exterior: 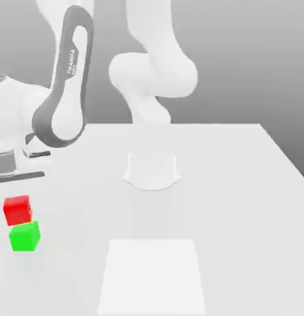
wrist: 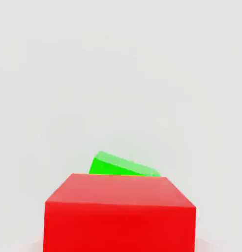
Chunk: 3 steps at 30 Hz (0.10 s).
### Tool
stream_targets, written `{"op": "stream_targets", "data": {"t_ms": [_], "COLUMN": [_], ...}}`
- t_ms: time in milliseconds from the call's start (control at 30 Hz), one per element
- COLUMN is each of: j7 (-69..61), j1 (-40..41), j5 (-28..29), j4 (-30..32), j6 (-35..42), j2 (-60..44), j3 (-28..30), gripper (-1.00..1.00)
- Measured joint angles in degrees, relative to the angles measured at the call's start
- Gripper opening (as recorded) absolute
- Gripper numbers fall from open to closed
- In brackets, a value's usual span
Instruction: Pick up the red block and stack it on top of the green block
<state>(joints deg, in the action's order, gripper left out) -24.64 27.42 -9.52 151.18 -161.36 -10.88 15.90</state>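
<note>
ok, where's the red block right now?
In the exterior view the red block is at the far left, just above the green block and below the arm's hand; the hand view has it close up, partly covering the green block.

Both views on red block (exterior: 18, 210), green block (exterior: 25, 236)

Light is bright, even and soft over the white table (exterior: 241, 185), with no glare. Shadows are barely there, just a faint grey under the arm's base (exterior: 151, 173). The backdrop fades from grey to paler grey. Edges look slightly soft.
</note>
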Motion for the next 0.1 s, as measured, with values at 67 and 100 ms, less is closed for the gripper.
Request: {"op": "stream_targets", "data": {"t_ms": [67,100], "j7": [0.0,0.0], "j1": [0.0,0.0], "j5": [0.0,0.0], "j4": [0.0,0.0], "j6": [0.0,0.0], "j2": [0.0,0.0], "j3": [0.0,0.0], "gripper": [1.0,1.0]}}
